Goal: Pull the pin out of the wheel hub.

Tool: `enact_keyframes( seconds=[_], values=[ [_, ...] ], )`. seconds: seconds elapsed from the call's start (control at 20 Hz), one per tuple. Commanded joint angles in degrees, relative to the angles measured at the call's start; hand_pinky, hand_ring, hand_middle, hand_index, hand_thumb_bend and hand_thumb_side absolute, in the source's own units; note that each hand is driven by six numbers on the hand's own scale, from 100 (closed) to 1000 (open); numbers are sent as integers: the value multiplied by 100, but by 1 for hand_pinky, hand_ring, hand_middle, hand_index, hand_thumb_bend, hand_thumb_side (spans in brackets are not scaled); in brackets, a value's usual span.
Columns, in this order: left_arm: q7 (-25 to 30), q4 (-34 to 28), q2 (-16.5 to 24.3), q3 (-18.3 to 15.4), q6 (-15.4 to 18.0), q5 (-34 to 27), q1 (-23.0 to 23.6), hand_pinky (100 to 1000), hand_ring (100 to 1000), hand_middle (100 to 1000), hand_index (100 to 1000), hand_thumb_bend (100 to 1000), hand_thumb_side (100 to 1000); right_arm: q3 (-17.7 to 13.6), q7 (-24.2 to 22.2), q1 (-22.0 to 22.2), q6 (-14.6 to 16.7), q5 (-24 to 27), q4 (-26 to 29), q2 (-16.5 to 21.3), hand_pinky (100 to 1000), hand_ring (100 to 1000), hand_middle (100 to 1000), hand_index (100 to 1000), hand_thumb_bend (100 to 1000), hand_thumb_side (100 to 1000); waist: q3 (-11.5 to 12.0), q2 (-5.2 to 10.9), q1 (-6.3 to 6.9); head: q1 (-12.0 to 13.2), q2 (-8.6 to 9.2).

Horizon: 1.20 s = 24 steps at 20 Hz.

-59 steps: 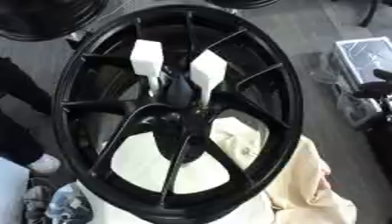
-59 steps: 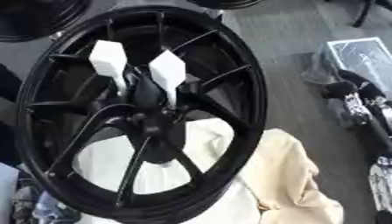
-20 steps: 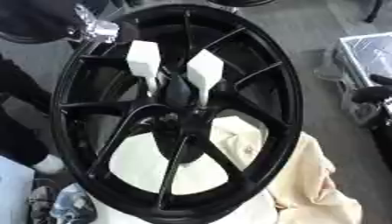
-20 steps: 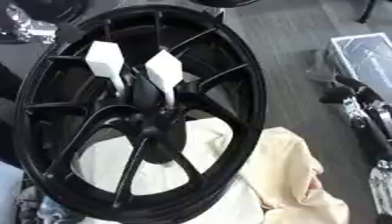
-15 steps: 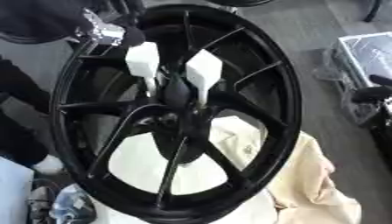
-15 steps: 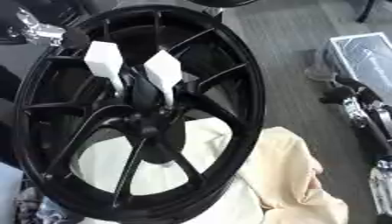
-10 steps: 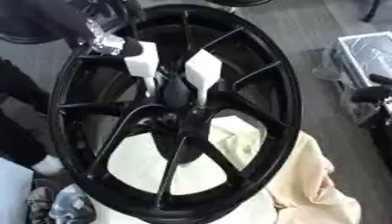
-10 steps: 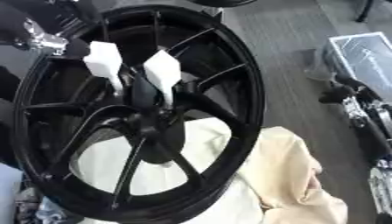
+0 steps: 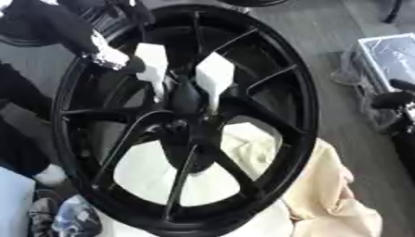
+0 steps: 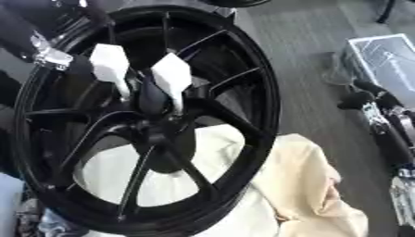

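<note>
the black wheel [image 9: 267, 92] lies tilted on cream cloth [image 9: 324, 185]. two white pins [image 9: 215, 76] stand in its hub [image 9: 182, 125], just above centre. the left hand [image 9: 110, 55] hangs over the wheel's upper left rim, beside the left pin [image 9: 152, 65]; whether its fingers are curled cannot be told.

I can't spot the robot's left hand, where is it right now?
The left hand reaches in from the upper left of the left eye view, over the black wheel's rim, right beside the left of the two white pins.
</note>
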<state>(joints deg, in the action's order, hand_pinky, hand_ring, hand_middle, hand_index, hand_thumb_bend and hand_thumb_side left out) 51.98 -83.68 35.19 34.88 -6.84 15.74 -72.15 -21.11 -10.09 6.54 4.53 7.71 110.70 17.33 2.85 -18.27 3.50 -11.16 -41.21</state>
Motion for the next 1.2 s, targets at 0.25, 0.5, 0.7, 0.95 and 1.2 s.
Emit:
enact_keyframes(
  seconds=[0.25,0.5,0.7,0.95,1.2],
  values=[
    [-2,90,-34,-28,133,170,-173,916,939,832,923,472,548,-15,-13,-44,-13,-70,10,37,1000,712,654,870,100,703,-37,55,-4,26,59],
    [-2,186,-112,-54,197,287,-207,911,932,826,919,470,523,-3,-19,-63,-24,-85,3,33,1000,711,652,869,100,706,-32,34,-1,51,83],
    [-2,284,-187,-69,262,386,-236,909,928,822,913,478,519,1,-23,-77,-28,-97,-2,29,1000,710,652,869,100,706,-43,20,0,77,102],
    [-2,379,-259,-48,394,570,-258,913,932,826,914,515,486,7,-34,-92,-35,-114,-15,16,1000,710,651,869,100,710,-54,0,-3,107,124],
    [-2,430,-325,-61,485,757,-259,909,927,820,909,494,447,10,-48,-100,-34,-133,-25,2,1000,710,651,869,100,709,-68,-11,-6,145,143]
  ],
)
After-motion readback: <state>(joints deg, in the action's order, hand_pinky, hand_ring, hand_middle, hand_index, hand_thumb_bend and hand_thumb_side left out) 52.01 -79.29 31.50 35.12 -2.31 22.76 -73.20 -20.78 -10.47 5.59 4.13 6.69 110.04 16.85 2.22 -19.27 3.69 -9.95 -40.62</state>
